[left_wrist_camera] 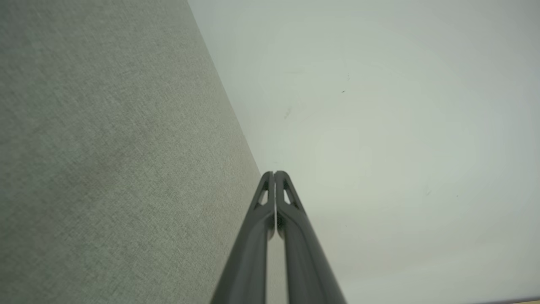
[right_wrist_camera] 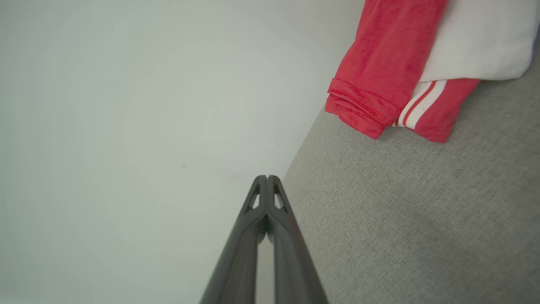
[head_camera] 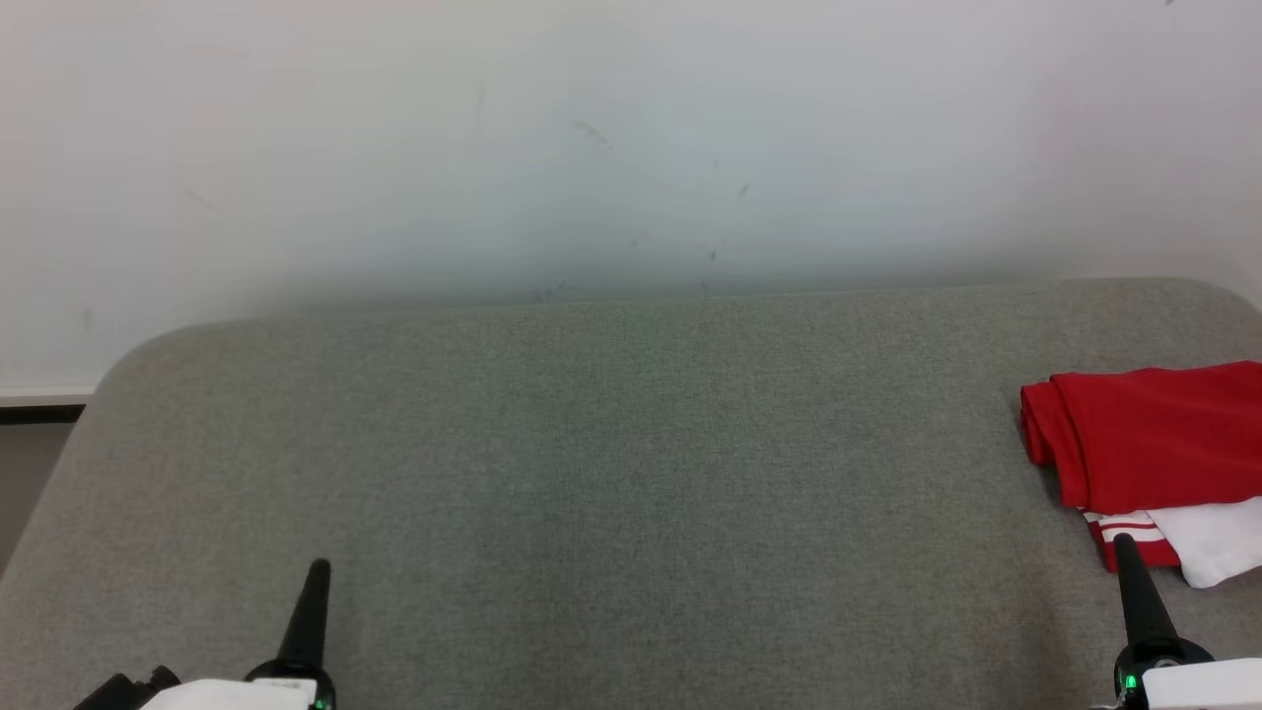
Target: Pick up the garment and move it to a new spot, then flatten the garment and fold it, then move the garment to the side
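Observation:
A folded red garment (head_camera: 1154, 434) with white panels and red-and-white striped trim lies at the right edge of the grey fabric surface (head_camera: 611, 463); the right wrist view shows it (right_wrist_camera: 379, 71) near the top. My right gripper (head_camera: 1124, 544) is shut and empty, its tip just in front of the garment's striped corner. My left gripper (head_camera: 318, 570) is shut and empty at the lower left, over bare fabric. In the wrist views each pair of fingers (left_wrist_camera: 274, 174) (right_wrist_camera: 266, 178) is pressed together.
A pale wall (head_camera: 592, 138) rises behind the grey surface. The surface has rounded far corners, and its left edge drops off towards a skirting strip (head_camera: 39, 402). The garment runs out of view on the right.

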Tool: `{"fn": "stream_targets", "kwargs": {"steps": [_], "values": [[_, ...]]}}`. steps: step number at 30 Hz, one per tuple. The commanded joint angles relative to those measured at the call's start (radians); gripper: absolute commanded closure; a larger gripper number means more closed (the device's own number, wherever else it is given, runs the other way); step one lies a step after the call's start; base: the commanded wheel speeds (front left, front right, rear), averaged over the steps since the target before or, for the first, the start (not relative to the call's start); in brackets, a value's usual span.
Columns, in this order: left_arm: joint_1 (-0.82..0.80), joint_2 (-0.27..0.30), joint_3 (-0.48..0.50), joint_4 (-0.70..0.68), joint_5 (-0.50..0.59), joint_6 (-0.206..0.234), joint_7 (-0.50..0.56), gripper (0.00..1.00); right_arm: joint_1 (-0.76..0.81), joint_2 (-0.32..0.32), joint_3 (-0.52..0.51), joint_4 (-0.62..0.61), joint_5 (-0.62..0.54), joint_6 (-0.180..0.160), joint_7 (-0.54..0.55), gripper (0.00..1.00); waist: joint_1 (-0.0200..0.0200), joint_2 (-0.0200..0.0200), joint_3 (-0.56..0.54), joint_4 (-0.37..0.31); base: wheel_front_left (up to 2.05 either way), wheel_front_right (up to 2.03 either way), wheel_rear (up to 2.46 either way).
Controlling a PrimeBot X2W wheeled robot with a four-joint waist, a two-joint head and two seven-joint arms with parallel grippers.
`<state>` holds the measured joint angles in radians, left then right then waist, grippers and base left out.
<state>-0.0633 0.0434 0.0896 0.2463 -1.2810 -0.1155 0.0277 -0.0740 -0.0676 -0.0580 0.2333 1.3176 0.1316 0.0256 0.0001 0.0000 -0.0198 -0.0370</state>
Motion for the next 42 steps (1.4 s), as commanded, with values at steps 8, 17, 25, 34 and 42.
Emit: {"fn": "stream_targets", "kwargs": {"steps": [8, 17, 25, 34, 42], "values": [[-0.025, 0.009, 0.01, -0.006, -0.087, -0.01, 0.024, 1.0, -0.022, 0.001, -0.016, 0.001, 0.076, -0.001, 0.02, 1.0, -0.0001, 0.0, 0.005, 0.007, 0.0, 0.0, 0.0], [-0.032, 0.009, 0.015, -0.005, -0.161, -0.011, 0.044, 1.0, -0.028, 0.005, -0.028, 0.004, 0.14, -0.001, 0.04, 1.0, -0.0001, 0.0, 0.009, 0.015, 0.0, 0.0, 0.0], [-0.039, 0.01, 0.019, -0.003, -0.221, -0.014, 0.06, 1.0, -0.031, 0.008, -0.037, 0.007, 0.194, -0.002, 0.056, 1.0, -0.0001, 0.0, 0.013, 0.022, 0.0, 0.0, 0.0], [-0.044, 0.01, 0.023, -0.002, -0.284, -0.017, 0.076, 1.0, -0.034, 0.012, -0.047, 0.01, 0.251, -0.002, 0.073, 1.0, -0.0001, 0.0, 0.018, 0.029, 0.0, 0.0, 0.0], [-0.05, 0.01, 0.027, -0.001, -0.334, -0.018, 0.088, 1.0, -0.04, 0.015, -0.055, 0.013, 0.298, -0.002, 0.089, 1.0, -0.0001, 0.0, 0.022, 0.036, 0.0, 0.0, 0.0]]}}
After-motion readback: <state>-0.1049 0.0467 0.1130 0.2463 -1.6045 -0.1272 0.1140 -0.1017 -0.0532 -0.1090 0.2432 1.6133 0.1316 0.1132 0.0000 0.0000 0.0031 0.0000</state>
